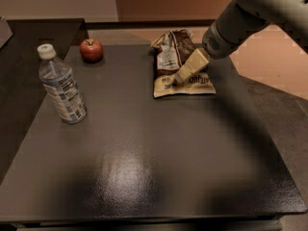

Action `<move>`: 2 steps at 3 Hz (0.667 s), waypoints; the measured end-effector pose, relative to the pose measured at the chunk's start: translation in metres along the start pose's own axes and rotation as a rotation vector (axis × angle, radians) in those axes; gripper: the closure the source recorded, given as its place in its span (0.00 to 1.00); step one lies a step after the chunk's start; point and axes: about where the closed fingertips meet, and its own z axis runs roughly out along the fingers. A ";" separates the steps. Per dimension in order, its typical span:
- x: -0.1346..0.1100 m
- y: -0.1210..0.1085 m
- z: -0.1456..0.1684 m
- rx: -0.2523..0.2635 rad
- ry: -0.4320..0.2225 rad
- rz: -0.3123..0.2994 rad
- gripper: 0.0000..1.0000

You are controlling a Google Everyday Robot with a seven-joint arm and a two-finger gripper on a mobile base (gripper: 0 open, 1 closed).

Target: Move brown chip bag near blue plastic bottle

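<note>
The brown chip bag (174, 57) lies flat at the back middle of the dark table, dark brown at the top, with a cream lower band and a white label panel. The blue plastic bottle (61, 86) stands upright at the left, white cap on top, well apart from the bag. My gripper (180, 76) comes in from the upper right on a grey arm. Its cream fingers (191, 65) reach down over the bag's lower middle, and their tips are a little above the bag's surface.
A red apple (91, 50) sits at the back, between the bottle and the bag. The dark table (144, 158) stretches toward the front. Its right edge drops to a dark grey floor. A dark counter runs along the left.
</note>
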 end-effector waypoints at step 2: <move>-0.019 -0.002 0.039 -0.009 0.024 0.013 0.00</move>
